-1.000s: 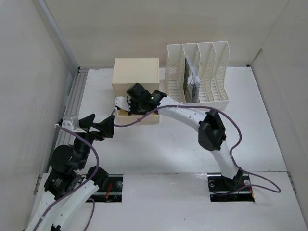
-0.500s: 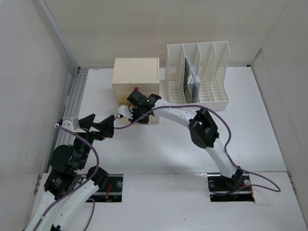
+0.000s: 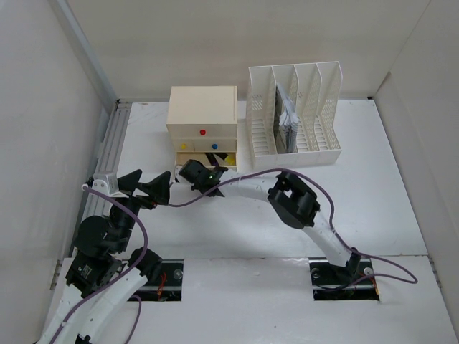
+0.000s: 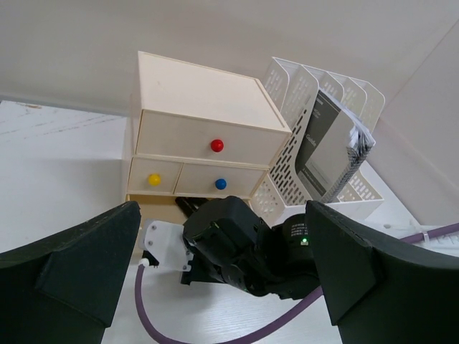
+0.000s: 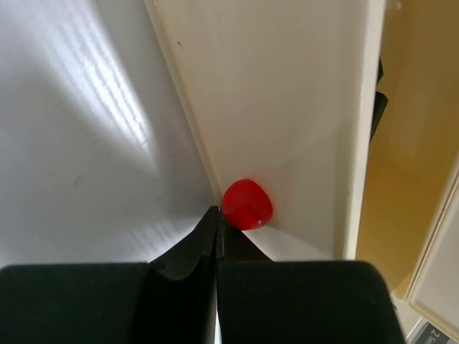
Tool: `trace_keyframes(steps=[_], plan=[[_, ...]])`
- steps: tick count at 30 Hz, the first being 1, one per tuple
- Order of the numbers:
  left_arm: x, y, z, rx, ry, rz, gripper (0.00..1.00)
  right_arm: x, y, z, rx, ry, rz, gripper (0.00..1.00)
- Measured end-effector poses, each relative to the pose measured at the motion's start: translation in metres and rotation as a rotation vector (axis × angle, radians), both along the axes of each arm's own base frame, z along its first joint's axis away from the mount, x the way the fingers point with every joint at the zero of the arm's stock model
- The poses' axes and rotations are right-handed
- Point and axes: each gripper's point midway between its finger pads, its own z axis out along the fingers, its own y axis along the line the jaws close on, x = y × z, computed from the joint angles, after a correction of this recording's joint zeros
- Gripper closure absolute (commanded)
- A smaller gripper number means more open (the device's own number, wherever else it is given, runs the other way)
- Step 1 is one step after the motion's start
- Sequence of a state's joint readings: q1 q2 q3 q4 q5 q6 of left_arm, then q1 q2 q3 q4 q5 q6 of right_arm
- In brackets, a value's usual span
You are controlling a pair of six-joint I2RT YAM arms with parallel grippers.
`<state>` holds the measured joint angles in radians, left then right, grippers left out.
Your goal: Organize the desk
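The desk [image 3: 373,186] is a white tabletop with a cream drawer box [image 3: 202,107] at the back. The box's bottom drawer [image 3: 215,160] stands pulled out. My right gripper [image 3: 193,170] is low at that drawer's front. In the right wrist view its fingers are shut [image 5: 217,215], tips touching a red knob [image 5: 247,204] on a cream panel, with nothing between them. My left gripper [image 3: 143,188] is open and empty, left of the box. It also shows in the left wrist view [image 4: 222,283], facing the box [image 4: 208,107].
A white slotted file rack [image 3: 294,107] holding a grey booklet [image 3: 287,122] stands right of the box. The upper drawers carry red [image 3: 203,132], yellow [image 3: 184,146] and blue [image 3: 215,147] knobs. A metal rail [image 3: 111,143] runs along the left wall. Purple cables trail from both arms.
My right gripper has moved down off the drawer box's front toward the near side, uncovering the three knobs. The right elbow has swung left. The left arm has not moved.
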<state>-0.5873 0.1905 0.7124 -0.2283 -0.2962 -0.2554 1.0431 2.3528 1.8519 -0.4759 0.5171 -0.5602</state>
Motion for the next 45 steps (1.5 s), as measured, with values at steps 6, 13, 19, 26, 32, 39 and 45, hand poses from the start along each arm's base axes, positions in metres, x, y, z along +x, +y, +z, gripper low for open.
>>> trace_keyframes(steps=[6, 13, 19, 26, 32, 39, 45], plan=[[0.000, 0.000, 0.000, 0.000, 0.000, 0.000, 0.01, 0.010, 0.011, 0.003, 0.070, -0.042, -0.006, 1.00], [0.000, 0.000, 0.000, 0.000, 0.000, 0.000, 0.01, 0.035, 0.013, 0.021, 0.123, -0.113, -0.039, 1.00], [0.000, 0.000, 0.000, 0.000, 0.000, 0.000, 0.01, 0.063, 0.015, 0.044, 0.165, -0.203, -0.090, 1.00], [0.000, 0.000, 0.000, 0.000, 0.000, 0.000, 0.01, 0.063, 0.013, 0.041, 0.141, -0.213, -0.090, 1.00], [0.000, 0.000, 0.000, 0.000, 0.000, 0.000, 0.01, 0.031, 0.023, 0.020, 0.116, 0.065, 0.178, 0.78], [0.000, 0.000, 0.000, 0.001, 0.001, 0.000, 0.01, -0.079, 0.021, 0.092, 0.269, 0.523, 0.625, 0.00], [0.001, 0.000, -0.001, 0.000, 0.002, 0.002, 0.01, -0.080, -0.007, 0.200, 0.481, 0.393, 0.492, 0.00]])
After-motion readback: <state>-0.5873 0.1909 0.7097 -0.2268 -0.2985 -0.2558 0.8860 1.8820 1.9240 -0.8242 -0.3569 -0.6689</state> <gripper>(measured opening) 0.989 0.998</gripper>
